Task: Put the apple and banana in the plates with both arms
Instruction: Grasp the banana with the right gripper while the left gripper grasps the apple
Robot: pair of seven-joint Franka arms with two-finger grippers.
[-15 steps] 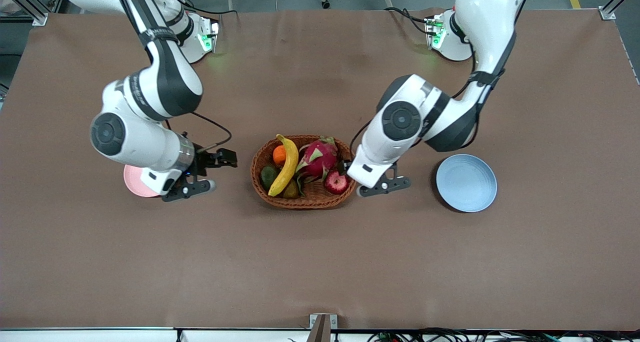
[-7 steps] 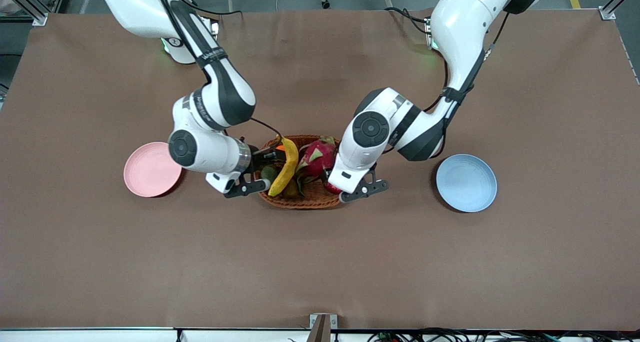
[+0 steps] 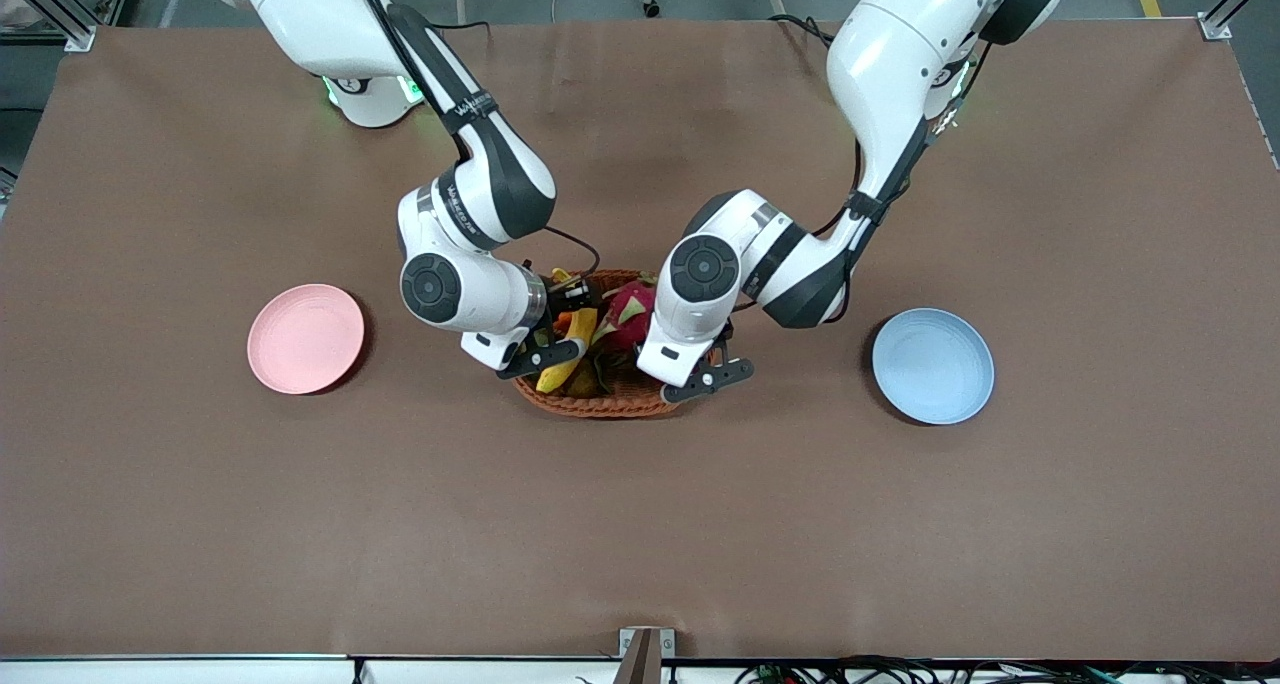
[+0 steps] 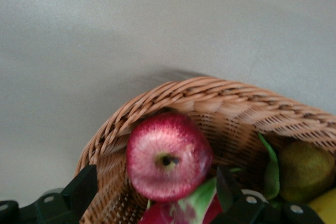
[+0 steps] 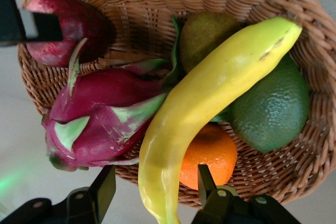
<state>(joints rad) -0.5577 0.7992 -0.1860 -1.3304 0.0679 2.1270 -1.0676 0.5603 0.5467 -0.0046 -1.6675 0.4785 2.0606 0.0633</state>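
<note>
The dark-red apple (image 4: 168, 156) lies in the wicker basket (image 3: 600, 401) at the left arm's end, between the spread fingers of my open left gripper (image 4: 155, 195), untouched. The arm hides the apple in the front view. It also shows in the right wrist view (image 5: 68, 24). The yellow banana (image 5: 210, 98) lies across the fruit in the basket and partly shows in the front view (image 3: 572, 342). My open right gripper (image 5: 155, 190) straddles one end of it without touching. In the front view the right gripper (image 3: 555, 342) and left gripper (image 3: 692, 359) are over the basket's two ends.
The pink plate (image 3: 306, 339) lies toward the right arm's end and the blue plate (image 3: 933, 366) toward the left arm's end, both bare. The basket also holds a magenta dragon fruit (image 5: 100, 108), an orange (image 5: 210, 153) and green fruits (image 5: 273, 111).
Both arms have swung inward to the basket: the right gripper from over the pink plate, the left from beside the basket's end. Both hands now cover parts of the fruit.
</note>
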